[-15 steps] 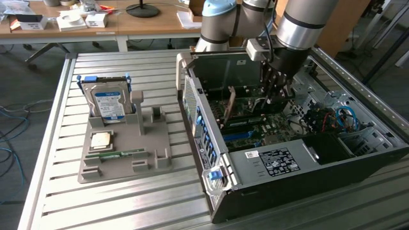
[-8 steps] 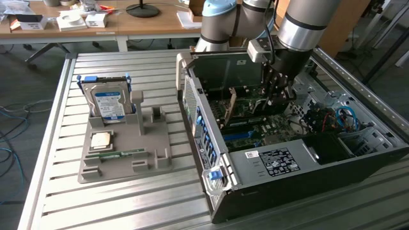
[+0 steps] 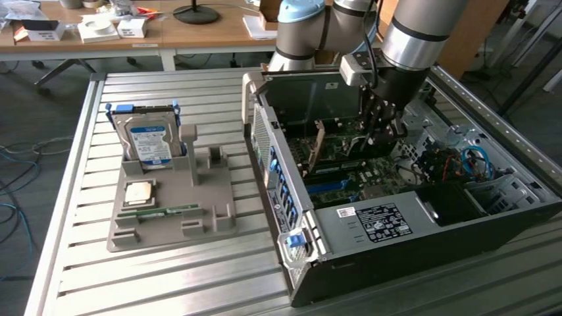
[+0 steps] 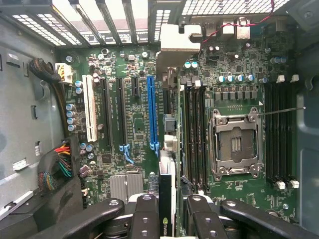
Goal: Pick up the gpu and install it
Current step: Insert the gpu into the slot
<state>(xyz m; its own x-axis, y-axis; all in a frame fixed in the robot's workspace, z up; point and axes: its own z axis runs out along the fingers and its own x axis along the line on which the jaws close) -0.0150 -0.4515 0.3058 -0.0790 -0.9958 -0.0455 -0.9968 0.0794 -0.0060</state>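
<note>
My gripper (image 3: 385, 129) is down inside the open computer case (image 3: 412, 253), over the motherboard (image 4: 234, 59). In the wrist view the gripper (image 4: 167, 215) is shut on the gpu (image 4: 167, 185), which I see edge-on between the two black fingers (image 4: 144, 219). The card's silver bracket (image 4: 179, 42) is still short of the slotted rear wall of the case. The card stands right beside the long blue slot (image 4: 152, 114), on the side of the memory slots. Whether its edge sits in a slot is hidden. In the exterior view the gpu (image 3: 339, 141) runs from the gripper toward the case's rear wall.
On the exterior view's left, a grey holder tray (image 3: 189, 204) carries an upright hard drive (image 3: 149, 141), a processor chip (image 3: 141, 192) and a memory stick (image 3: 160, 212). Inside the case are the processor socket (image 4: 234, 144), a white slot (image 4: 89, 109) and cable bundles (image 4: 55, 167).
</note>
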